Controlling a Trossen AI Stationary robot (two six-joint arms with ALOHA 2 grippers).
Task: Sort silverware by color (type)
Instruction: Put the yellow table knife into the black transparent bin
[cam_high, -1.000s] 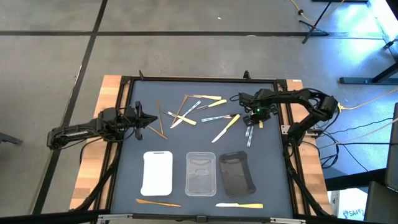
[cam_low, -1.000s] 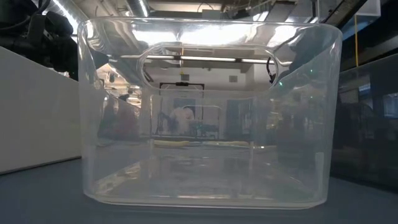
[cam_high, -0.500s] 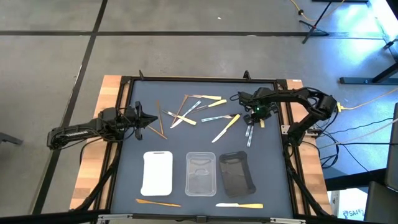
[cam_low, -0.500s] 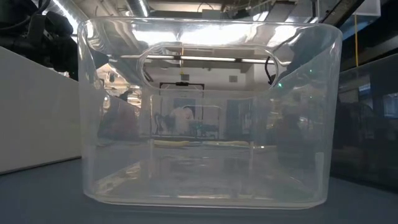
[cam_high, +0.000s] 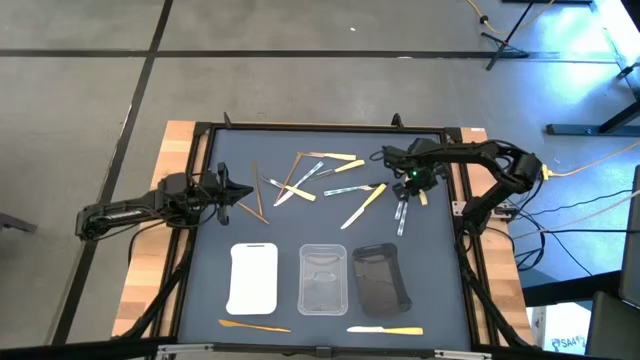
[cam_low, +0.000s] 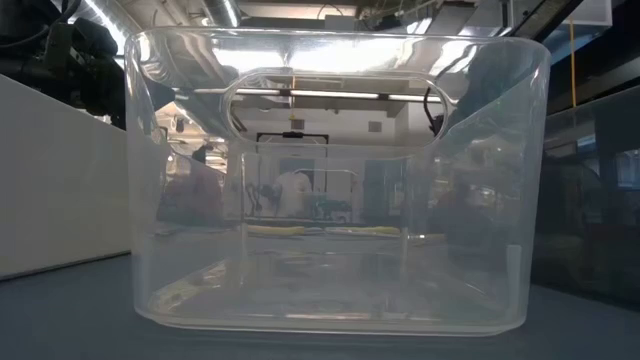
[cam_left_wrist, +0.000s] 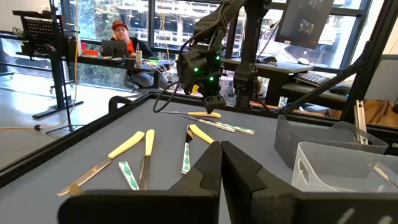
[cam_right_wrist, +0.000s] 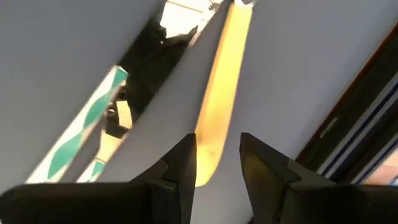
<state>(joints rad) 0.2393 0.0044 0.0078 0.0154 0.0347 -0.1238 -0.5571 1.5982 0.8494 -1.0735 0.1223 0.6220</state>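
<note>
Right gripper (cam_right_wrist: 216, 163) poised over a pale yellow utensil (cam_right_wrist: 221, 93) at the desk's far right.

Its jaws are spread, straddling the near end of the utensil, whose long axis runs straight ahead from the gap. The left gripper (cam_left_wrist: 221, 162), pressed together, waits at the desk's (cam_high: 330, 225) left edge, raised above the desk, close to the brown utensils at the left of the scatter.

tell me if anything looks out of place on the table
Two utensils lie at the near edge in front of the trays, apart from the main scatter. All three trays look empty. Nothing looks broken.
</note>
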